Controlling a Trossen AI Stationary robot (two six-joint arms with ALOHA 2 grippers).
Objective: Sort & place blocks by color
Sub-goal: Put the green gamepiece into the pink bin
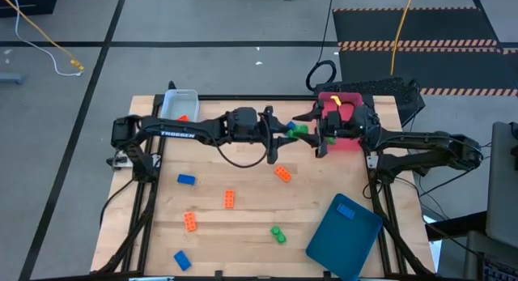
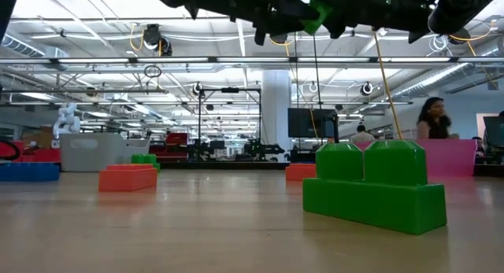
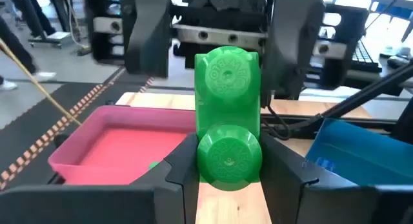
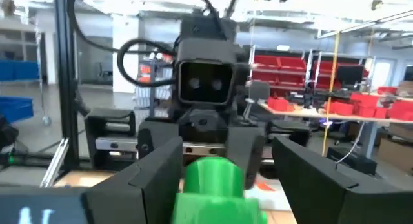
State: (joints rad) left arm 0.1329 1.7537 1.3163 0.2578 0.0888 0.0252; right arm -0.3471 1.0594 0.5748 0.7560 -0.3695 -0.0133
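Fingers of the left end effector clamp one glossy green two-stud block above the desk's far edge; the right end effector brackets it, open. Below lie three orange, two blue, one green studded bricks.

"TROSSEN" on left arm
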